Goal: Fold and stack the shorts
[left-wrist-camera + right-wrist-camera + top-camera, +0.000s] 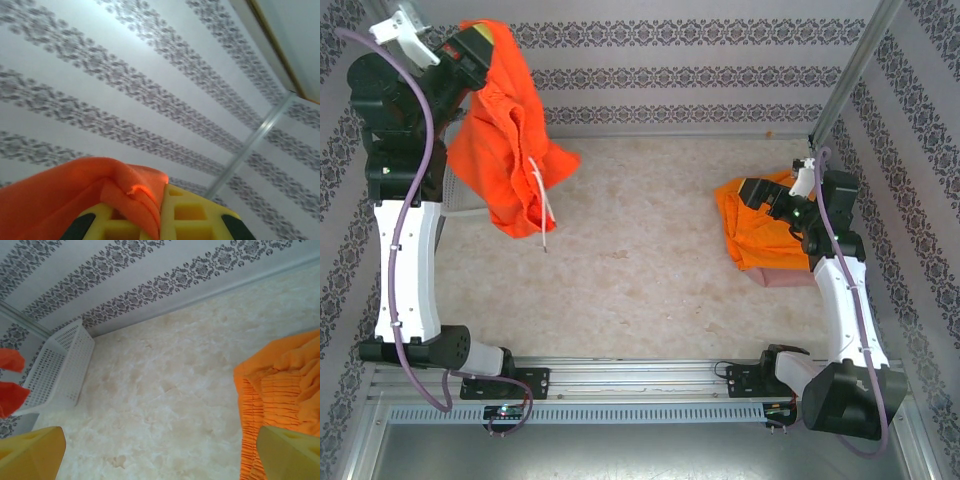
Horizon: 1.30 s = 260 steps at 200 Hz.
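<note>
The left gripper (470,45) is clenched on one orange pair of shorts (505,150), a fold of cloth pinched between its yellow fingers (192,212), and holds it high above the far-left corner of the table (640,270). The pair hangs bunched, its long axis straight down, the lower hem and white drawstring (542,205) dangling toward the table's middle and, as far as can be told, well above its surface. The right gripper (752,190) stands released, jaws wide with nothing between them, at the table's right edge, hovering at the far end of the pile (765,245) of orange shorts that lies there on a pink pair (780,277). So the hanging pair lies well to the left of the right gripper, across the table's full width, and only the left arm is near it. Laying it flat probably means lowering it toward the table's middle, hem first, where the right gripper could reach leftward to catch a free corner
</note>
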{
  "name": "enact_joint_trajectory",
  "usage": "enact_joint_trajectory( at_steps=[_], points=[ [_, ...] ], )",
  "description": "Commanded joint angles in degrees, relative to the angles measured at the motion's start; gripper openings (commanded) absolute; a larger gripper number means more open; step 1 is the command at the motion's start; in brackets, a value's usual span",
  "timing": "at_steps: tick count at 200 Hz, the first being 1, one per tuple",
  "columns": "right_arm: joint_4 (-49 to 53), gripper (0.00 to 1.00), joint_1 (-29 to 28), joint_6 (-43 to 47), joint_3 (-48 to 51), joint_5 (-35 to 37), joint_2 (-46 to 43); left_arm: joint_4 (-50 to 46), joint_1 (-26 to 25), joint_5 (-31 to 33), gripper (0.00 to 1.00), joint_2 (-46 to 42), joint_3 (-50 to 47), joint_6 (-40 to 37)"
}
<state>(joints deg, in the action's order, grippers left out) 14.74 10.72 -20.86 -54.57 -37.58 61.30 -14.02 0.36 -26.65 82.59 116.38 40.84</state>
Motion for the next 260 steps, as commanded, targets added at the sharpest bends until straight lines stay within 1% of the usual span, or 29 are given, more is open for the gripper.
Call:
enact_joint_trajectory(
  at_steps=[1,16,35,53,84,101,111,131,145,152,161,177,182,195,203,211,219,232,241,249,260],
  points=[
    [-3.2,0.98,-0.5,0.0,0.6,-2.8,-2.0,3.9,-3.8,-1.7,0.0,3.6,2.7,1.7],
    [-3.4,0.98,-1.0,0.8,0.8,-3.2,-2.6,3.6,-6.6,-2.8,0.0,6.3,4.2,1.3],
    [-3.1,0.98,-1.8,2.1,0.9,-2.8,-3.0,4.4,-10.0,-2.0,0.0,9.2,3.6,-0.1],
    [-3.0,0.98,-2.3,2.2,0.8,-2.0,-2.7,2.9,-12.2,2.3,0.0,12.3,3.8,-2.7],
    [-3.2,0.98,-4.3,2.0,-0.7,-1.2,-0.3,-2.0,-12.6,10.3,0.0,19.0,8.9,-4.9],
    [-3.4,0.98,-6.5,2.8,-2.6,0.3,2.3,-2.4,-13.1,14.8,0.0,23.6,14.0,-5.7],
    [-3.4,0.98,-7.8,2.9,-4.1,1.0,4.0,-2.7,-13.7,16.5,0.0,27.2,18.6,-6.1],
    [-3.8,0.98,-10.2,2.7,-7.2,2.1,7.3,-5.9,-15.1,17.4,0.0,36.0,33.4,-6.1],
    [-4.2,0.98,-11.5,2.8,-8.7,3.3,8.5,-5.7,-16.4,17.9,0.0,40.9,42.2,-6.1],
    [-4.6,0.98,-12.0,2.9,-9.0,3.9,8.8,-3.9,-17.1,18.1,0.0,41.7,43.8,-6.3],
    [-4.7,0.98,-12.6,3.2,-9.4,4.6,9.1,-1.9,-17.8,19.0,0.0,41.5,43.3,-6.7],
    [-4.7,0.98,-13.2,3.5,-9.3,5.2,9.4,-2.0,-19.2,20.6,0.0,40.1,41.2,-8.8],
    [-4.7,0.98,-13.3,3.5,-9.0,5.4,9.3,-2.5,-19.7,20.9,0.0,39.4,40.0,-9.6],
    [-4.8,0.98,-13.6,3.7,-7.8,5.6,9.0,-3.4,-20.9,21.4,0.0,36.5,33.2,-11.0],
    [-4.9,0.98,-13.8,3.8,-6.7,5.8,8.7,-2.8,-21.7,21.3,0.0,33.7,26.6,-11.1],
    [-4.9,0.98,-14.0,3.8,-5.6,6.0,8.3,-0.1,-22.4,21.5,0.0,29.7,17.0,-10.9],
    [-5.0,0.98,-14.3,3.7,-4.2,6.1,8.0,6.2,-23.4,22.6,0.0,24.6,3.9,-10.2],
    [-5.3,0.98,-15.0,3.1,-1.9,6.2,7.4,23.2,-25.0,25.2,0.0,15.6,-19.7,-8.4],
    [-5.1,0.98,-15.8,2.9,-0.4,6.5,7.0,32.6,-25.9,27.8,0.0,10.3,-33.6,-6.4],
    [-5.1,0.98,-16.7,2.6,0.9,7.0,6.5,37.9,-26.7,30.0,0.0,6.4,-43.2,-5.0],
    [-4.9,0.98,-18.1,2.4,2.6,7.9,5.9,41.0,-28.0,32.3,0.0,1.9,-53.5,-4.3]
  ],
)
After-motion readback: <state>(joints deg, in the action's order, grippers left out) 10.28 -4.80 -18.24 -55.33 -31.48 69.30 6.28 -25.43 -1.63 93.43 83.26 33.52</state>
